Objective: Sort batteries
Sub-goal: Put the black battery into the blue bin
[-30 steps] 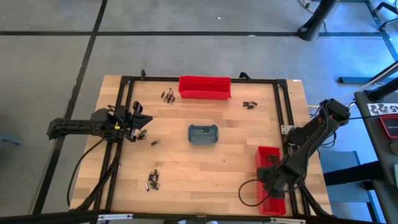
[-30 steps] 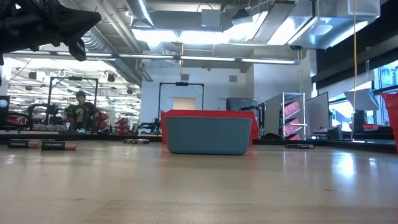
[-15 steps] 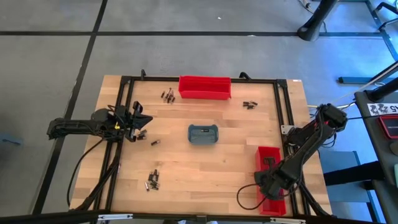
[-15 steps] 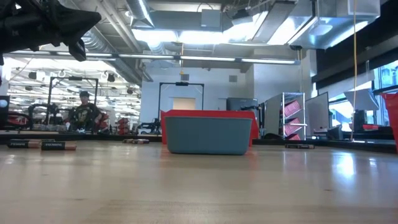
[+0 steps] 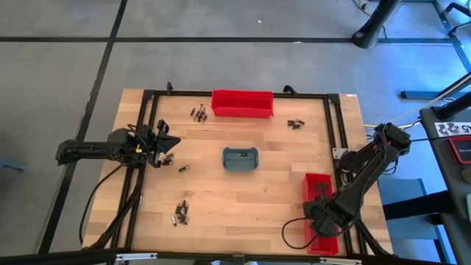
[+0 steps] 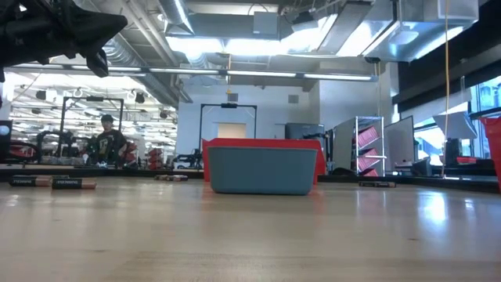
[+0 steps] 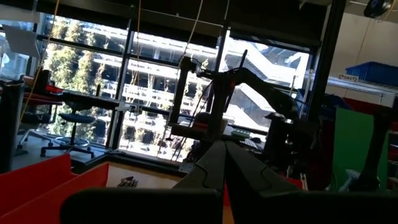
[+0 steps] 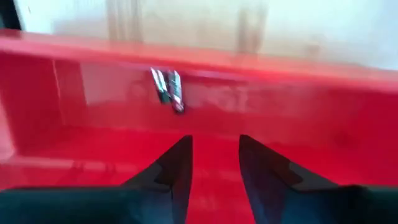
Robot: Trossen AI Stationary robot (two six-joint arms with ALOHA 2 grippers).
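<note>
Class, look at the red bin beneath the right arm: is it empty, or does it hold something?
Not empty. The right wrist view shows two batteries lying in the red bin, beyond the right claw.

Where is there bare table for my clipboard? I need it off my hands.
Bare wood lies between the grey-blue tray and the red bin under the right gripper. Batteries crowd the left side near the left gripper.

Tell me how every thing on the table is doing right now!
Left gripper: shut, empty, above the table's left side.
Right gripper: open, over the red bin at the right edge.
Batteries in that bin: lying inside.
Loose batteries: scattered on the wood.
Red bin at the back: upright.
Grey-blue tray: upright, mid-table.
</note>
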